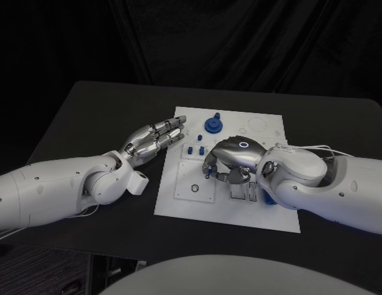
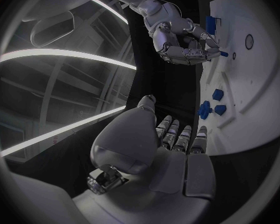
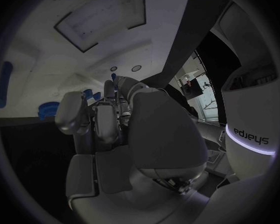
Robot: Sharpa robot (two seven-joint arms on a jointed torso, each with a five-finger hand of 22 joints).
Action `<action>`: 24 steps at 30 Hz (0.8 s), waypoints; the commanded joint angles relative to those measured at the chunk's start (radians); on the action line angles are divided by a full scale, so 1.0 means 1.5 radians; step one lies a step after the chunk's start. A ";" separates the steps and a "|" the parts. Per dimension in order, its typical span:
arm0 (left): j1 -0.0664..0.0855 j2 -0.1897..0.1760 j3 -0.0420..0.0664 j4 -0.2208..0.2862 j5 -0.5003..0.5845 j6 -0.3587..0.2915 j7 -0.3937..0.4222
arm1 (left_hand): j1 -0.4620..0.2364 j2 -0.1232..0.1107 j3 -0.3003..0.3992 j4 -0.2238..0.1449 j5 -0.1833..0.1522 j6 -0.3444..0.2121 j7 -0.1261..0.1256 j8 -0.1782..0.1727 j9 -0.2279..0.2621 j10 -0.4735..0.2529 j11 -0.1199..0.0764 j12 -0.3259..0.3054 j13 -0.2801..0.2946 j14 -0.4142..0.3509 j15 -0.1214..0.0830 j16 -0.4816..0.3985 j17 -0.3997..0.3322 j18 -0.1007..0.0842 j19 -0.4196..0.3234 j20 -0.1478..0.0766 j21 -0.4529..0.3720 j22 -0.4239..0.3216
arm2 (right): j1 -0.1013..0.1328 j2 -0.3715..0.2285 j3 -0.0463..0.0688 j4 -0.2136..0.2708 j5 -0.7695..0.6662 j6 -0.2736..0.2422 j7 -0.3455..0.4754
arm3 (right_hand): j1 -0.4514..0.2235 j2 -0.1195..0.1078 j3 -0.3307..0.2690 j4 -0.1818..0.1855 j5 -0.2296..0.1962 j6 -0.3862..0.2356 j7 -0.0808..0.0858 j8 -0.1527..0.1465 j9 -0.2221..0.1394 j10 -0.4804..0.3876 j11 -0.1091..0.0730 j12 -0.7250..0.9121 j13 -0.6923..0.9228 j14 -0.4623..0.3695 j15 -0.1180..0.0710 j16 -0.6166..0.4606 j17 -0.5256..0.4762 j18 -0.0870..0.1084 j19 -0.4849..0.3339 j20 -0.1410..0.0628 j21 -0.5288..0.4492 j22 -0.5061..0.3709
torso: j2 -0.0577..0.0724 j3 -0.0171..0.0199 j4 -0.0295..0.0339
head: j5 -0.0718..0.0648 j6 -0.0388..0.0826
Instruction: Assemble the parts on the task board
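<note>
- Over the middle of the task board (image 1: 230, 215), our right hand (image 1: 230, 161) hangs with fingers curled downward; in the left wrist view a small blue peg (image 2: 221, 53) juts from its fingertips, so we judge it pinched there
- That peg looks like a small rigid plastic piece, light and probably a little slick; we would keep hold of it near one end so the free end can enter a hole
- Its long axis seems to stand roughly upright to the board's surface, free end pointing away from the fingers, though we cannot tell the exact tilt
- Just past the hand, toward the far end of the board, a round blue knob part (image 1: 213, 125) stands upright, with smaller blue pieces (image 1: 191, 150) standing upright near the board's left edge
- At the board's left edge our left hand (image 1: 155, 140) hovers with fingers straight and side by side, holding nothing, its tips near those small pieces
- Everything rests on the black table (image 1: 84, 117)
</note>
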 commanded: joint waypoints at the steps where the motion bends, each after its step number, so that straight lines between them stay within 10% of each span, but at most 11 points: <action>1: -0.002 0.001 0.000 0.000 0.000 0.012 0.047 | 0.006 0.002 0.003 -0.003 0.002 0.001 0.008 0.003 0.001 -0.006 0.000 0.003 0.001 -0.001 0.006 0.003 0.001 0.011 -0.002 0.005 -0.002 -0.001 | -0.003 0.002 0.000 0.000 -0.008 -0.003 0.000 | -0.005 0.001 0.005 0.000 -0.005 -0.005 0.001 -0.002 0.000 -0.003 0.002 -0.003 -0.001 0.000 0.005 0.001 0.000 -0.003 0.000 0.004 0.001 0.096 | 0.000 0.0005 0.0011 | 0.000 0.000; 24: -0.004 0.004 0.000 -0.003 0.000 0.018 0.045 | 0.006 0.003 0.004 -0.004 0.002 0.002 0.010 0.003 0.001 -0.007 -0.001 0.003 0.000 -0.001 0.007 0.004 0.001 0.011 -0.002 0.006 -0.002 -0.001 | -0.008 0.009 0.000 -0.006 -0.008 0.006 0.000 | -0.005 0.001 0.005 -0.001 -0.004 -0.004 0.001 -0.003 0.000 -0.003 0.002 -0.004 -0.002 -0.001 0.005 0.000 -0.001 -0.003 0.000 0.004 0.000 0.096 | 0.000 0.0001 0.0000 | -0.001 0.000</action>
